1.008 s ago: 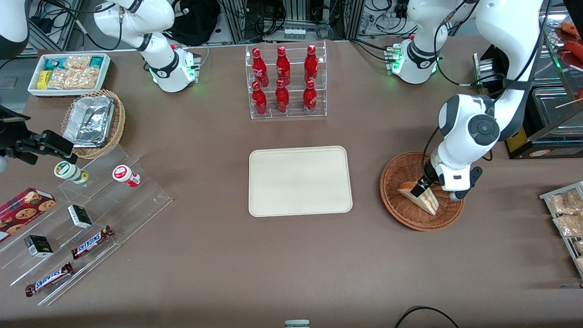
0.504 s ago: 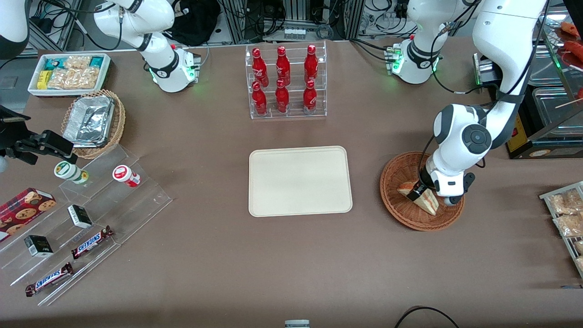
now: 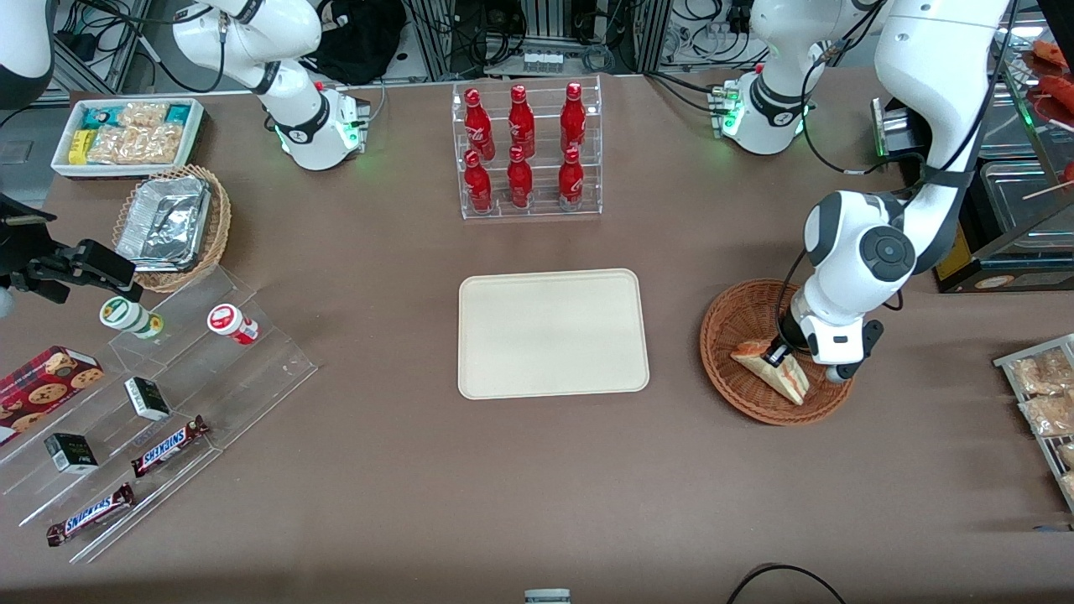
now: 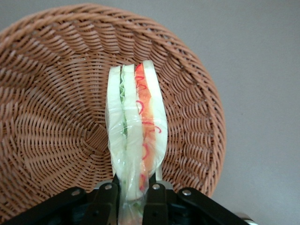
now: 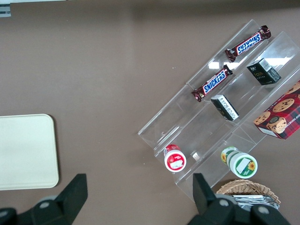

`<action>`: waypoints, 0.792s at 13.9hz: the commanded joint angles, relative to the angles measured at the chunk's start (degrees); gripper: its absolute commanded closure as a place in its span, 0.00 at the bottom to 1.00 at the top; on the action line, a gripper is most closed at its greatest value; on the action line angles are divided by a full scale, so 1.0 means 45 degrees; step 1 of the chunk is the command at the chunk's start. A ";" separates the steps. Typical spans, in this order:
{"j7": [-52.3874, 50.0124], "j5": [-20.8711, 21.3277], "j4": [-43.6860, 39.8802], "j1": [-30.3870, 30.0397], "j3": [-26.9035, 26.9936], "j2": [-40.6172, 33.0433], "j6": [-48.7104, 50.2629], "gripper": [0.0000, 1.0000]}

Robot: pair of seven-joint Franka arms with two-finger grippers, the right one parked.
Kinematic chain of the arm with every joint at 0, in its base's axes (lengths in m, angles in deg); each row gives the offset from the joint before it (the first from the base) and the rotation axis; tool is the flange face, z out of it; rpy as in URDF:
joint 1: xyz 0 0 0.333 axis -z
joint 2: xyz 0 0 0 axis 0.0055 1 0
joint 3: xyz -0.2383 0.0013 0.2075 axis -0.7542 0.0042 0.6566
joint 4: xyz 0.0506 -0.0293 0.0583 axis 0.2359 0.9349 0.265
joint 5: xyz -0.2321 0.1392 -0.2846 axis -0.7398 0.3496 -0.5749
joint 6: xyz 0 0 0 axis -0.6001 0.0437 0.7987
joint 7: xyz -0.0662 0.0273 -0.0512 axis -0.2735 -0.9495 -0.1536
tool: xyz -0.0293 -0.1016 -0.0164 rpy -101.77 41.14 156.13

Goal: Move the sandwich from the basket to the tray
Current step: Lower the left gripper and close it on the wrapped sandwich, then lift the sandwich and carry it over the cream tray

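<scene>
Claw clamped on sandwich, low inside basket near desk's working-arm end. Tray bare at desk's middle.

Brown table — cable-cluttered racks

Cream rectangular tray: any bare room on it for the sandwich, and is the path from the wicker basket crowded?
The cream rectangular tray is bare all over. The brown tabletop between it and the reddish-brown wicker basket holds nothing. It is crowded only in the basket, where the pincer is shut on the triangular white-bread sandwich.
</scene>
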 commanded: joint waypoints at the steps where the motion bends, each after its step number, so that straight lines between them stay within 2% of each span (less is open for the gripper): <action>1: -0.0129 0.0574 -0.0937 0.0120 -0.0047 -0.0985 0.2523 0.90; 4: -0.0071 0.0909 -0.3416 0.0918 -0.0164 -0.0929 0.6352 0.90; 6: -0.0051 0.0889 -0.4610 0.1698 -0.0184 -0.0735 0.7803 0.90; 11: 0.0085 0.0831 -0.5628 0.4627 -0.0203 0.0219 0.7908 0.91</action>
